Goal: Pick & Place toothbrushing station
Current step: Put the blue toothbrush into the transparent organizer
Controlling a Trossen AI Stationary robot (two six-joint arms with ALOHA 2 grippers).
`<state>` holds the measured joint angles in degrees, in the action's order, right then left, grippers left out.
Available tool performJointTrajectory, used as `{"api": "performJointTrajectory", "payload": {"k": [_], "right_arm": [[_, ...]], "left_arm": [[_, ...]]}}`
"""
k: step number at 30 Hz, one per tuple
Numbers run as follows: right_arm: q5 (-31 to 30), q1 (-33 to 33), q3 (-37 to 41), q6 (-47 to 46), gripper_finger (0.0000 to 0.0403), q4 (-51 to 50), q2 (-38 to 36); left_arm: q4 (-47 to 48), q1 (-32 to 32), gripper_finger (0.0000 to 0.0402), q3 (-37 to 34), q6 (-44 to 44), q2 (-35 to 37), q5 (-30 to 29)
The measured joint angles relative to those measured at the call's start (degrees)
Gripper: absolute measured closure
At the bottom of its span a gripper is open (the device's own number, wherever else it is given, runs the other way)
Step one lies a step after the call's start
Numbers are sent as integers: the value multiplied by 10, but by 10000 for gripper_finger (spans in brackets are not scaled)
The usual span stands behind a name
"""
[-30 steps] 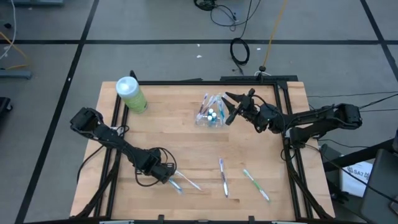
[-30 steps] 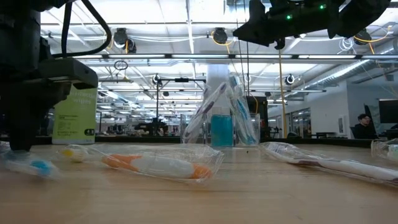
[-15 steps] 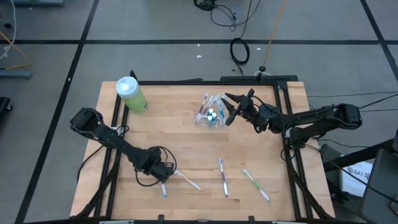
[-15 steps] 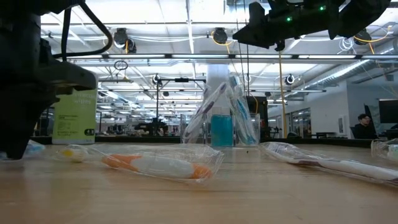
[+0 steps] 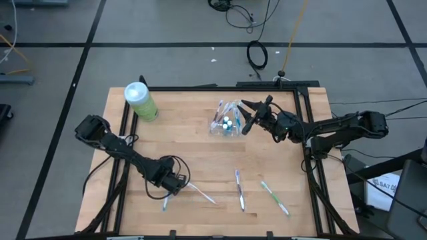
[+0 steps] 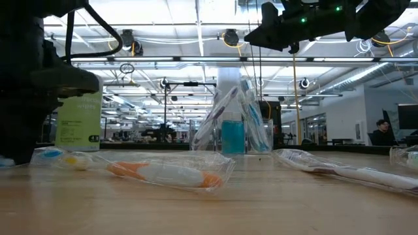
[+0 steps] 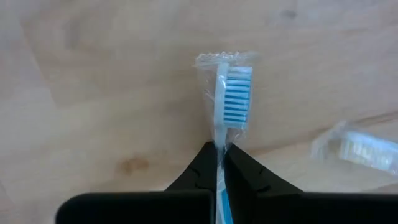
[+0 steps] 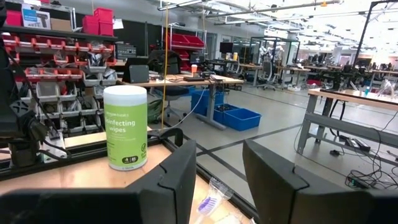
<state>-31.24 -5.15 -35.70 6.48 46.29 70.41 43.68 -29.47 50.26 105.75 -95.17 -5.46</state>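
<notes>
Two slim dark fingers of the left gripper, lower centre, pinch a blue-bristled toothbrush in crinkly clear wrap; right gripper fingers spread.

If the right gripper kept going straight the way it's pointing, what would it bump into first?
Probably the clear cup of toothbrushes: in the high view the open right gripper points at it from close by. It may hover above cup height, so it might pass over.

A big open robotics lab or workshop: grey concrete floor marked with black tape lines, metal shelving with red storage bins, rows of workbenches, bright ceiling strip lights, loose black cables.
</notes>
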Motion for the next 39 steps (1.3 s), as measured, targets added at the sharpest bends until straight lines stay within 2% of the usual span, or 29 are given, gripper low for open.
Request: {"api": "performJointTrajectory", "payload": {"k": [4, 8, 12, 18, 21, 23, 26, 29, 34, 39], "right_arm": [[0, 0, 0, 0, 275, -11, 0], [0, 0, 0, 0, 275, -12, 0], [0, 0, 0, -3, 275, -12, 0], [0, 0, 0, -30, 275, -12, 0], [0, 0, 0, -33, 275, -14, 0], [0, 0, 0, -47, 275, -24, 0], [0, 0, 0, -62, 275, -34, 0], [0, 0, 0, -64, 275, -50, 0], [1, 0, 0, -107, 275, -114, 0], [1, 0, 0, -153, 275, -187, 0]], "left_arm": [[26, 2, 378, 2, -24, 24, -49], [71, 0, 388, 23, -45, 69, -90], [107, 2, 393, 42, -97, 112, -197], [91, 16, 374, 76, -243, 173, -381], [46, 33, 373, 87, -341, 193, -460], [-12, 54, 373, 88, -430, 202, -487], [-125, 93, 372, 89, -607, 204, -489], [-254, 137, 372, 89, -754, 197, -457], [-415, 213, 372, 89, -902, 181, -378], [-508, 282, 371, 89, -990, 149, -326]]}}
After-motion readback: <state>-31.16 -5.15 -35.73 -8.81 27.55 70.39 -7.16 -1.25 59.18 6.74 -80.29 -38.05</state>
